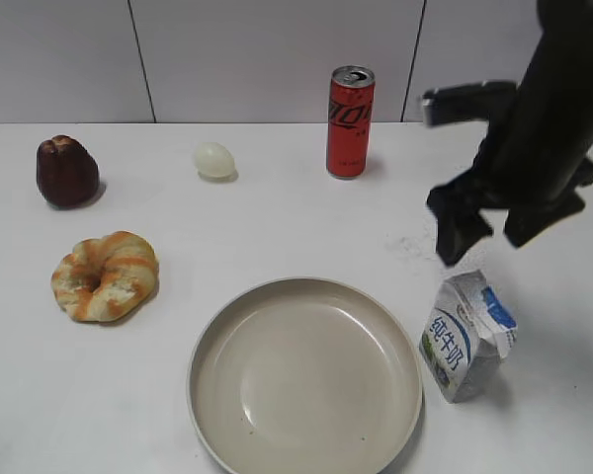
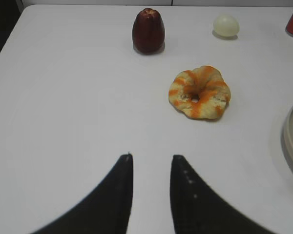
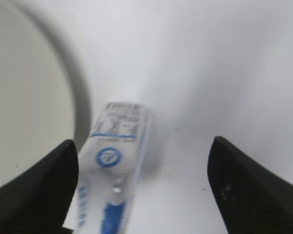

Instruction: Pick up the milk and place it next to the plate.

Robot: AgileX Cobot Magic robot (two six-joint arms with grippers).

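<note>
The milk (image 1: 466, 336), a small white carton with blue characters, stands on the table just right of the plate (image 1: 306, 449), a large beige dish at the front middle. My right gripper (image 1: 486, 232) is open and empty, hovering above and behind the milk. In the right wrist view the milk (image 3: 110, 165) lies between the wide-open fingers (image 3: 144, 151), close to the left finger, with the plate's rim (image 3: 80, 97) at the left. My left gripper (image 2: 150, 158) is open and empty over bare table; the plate's edge (image 2: 292, 141) shows at the right.
A tall red can (image 1: 350, 121) stands at the back middle. A pale egg (image 1: 214, 159) and a dark red fruit (image 1: 66, 171) sit at the back left. A glazed ring-shaped bread (image 1: 105, 276) lies left of the plate.
</note>
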